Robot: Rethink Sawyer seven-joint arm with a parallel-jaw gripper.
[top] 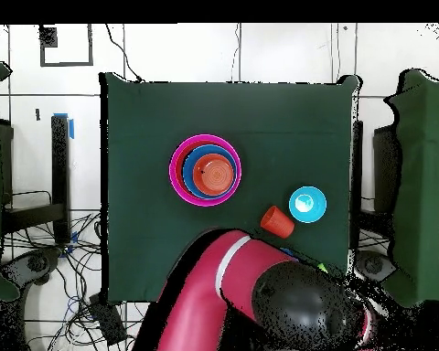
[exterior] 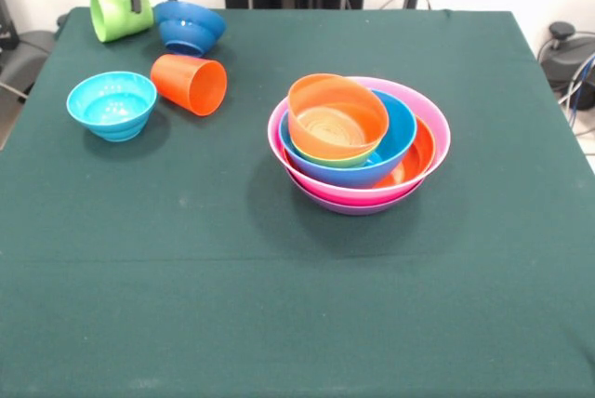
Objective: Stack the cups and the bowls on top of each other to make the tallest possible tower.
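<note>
The tower (exterior: 358, 142) stands right of centre: pink and purple bowls as its base, then large orange and blue bowls, a small lime green bowl and a small orange bowl (exterior: 337, 117) tilted on top. It also shows in the overhead view (top: 205, 171). The lime green cup (exterior: 119, 15) and the orange cup (exterior: 189, 84) lie on their sides at the far left. The dark blue bowl (exterior: 189, 26) and the light blue bowl (exterior: 112, 105) stand upright near them. My gripper (exterior: 155, 0) is open and empty, between the green cup and the dark blue bowl.
In the overhead view my arm (top: 241, 292) covers the near table corner, with the orange cup (top: 277, 221) and light blue bowl (top: 306, 204) just beyond it. The green table (exterior: 297, 305) has bare cloth in front.
</note>
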